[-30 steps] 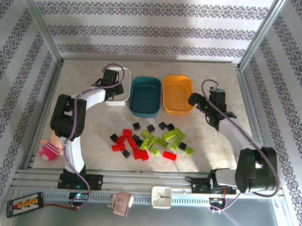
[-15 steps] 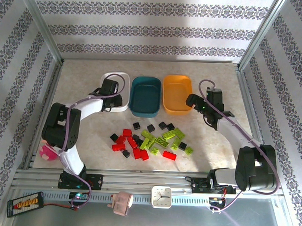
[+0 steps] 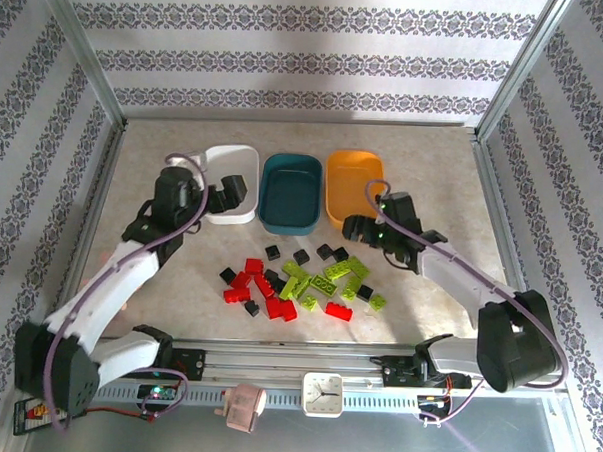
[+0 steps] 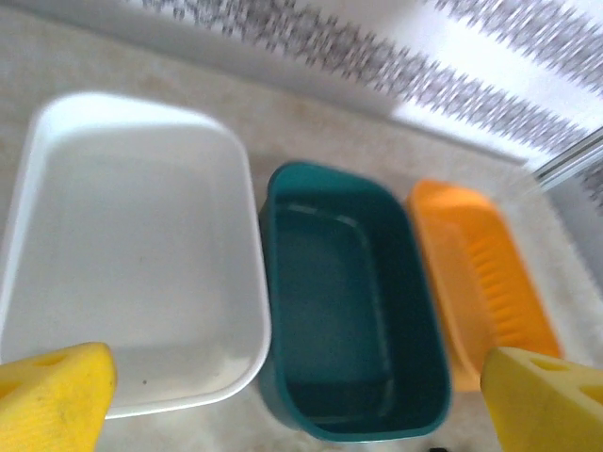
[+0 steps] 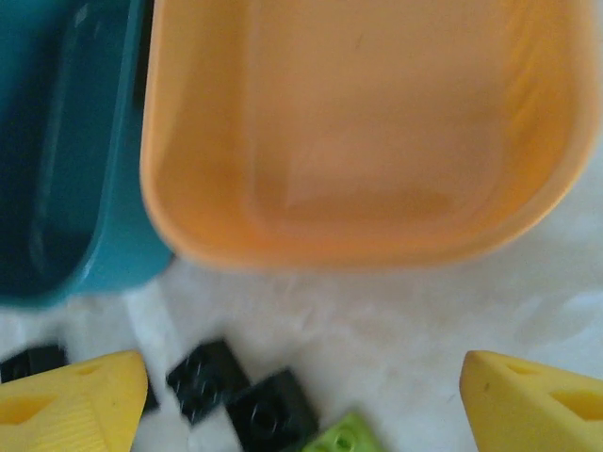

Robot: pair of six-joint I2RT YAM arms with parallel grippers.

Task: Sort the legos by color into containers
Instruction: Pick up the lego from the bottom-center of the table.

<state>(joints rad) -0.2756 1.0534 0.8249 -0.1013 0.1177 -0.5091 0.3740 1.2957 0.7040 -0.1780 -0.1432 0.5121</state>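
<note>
A beige marbled surface [image 3: 434, 172] carries three containers side by side towards the back: a white tub [image 3: 229, 161] on the left, a dark teal tub [image 3: 291, 196] in the middle, an orange tub [image 3: 351, 183] on the right. Nearer the front lie the legos [image 3: 299, 281], a loose scatter of red, lime green and black.

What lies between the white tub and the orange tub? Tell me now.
The dark teal tub stands between the white tub and the orange tub, close beside both, as the top external and left wrist views show.
</note>
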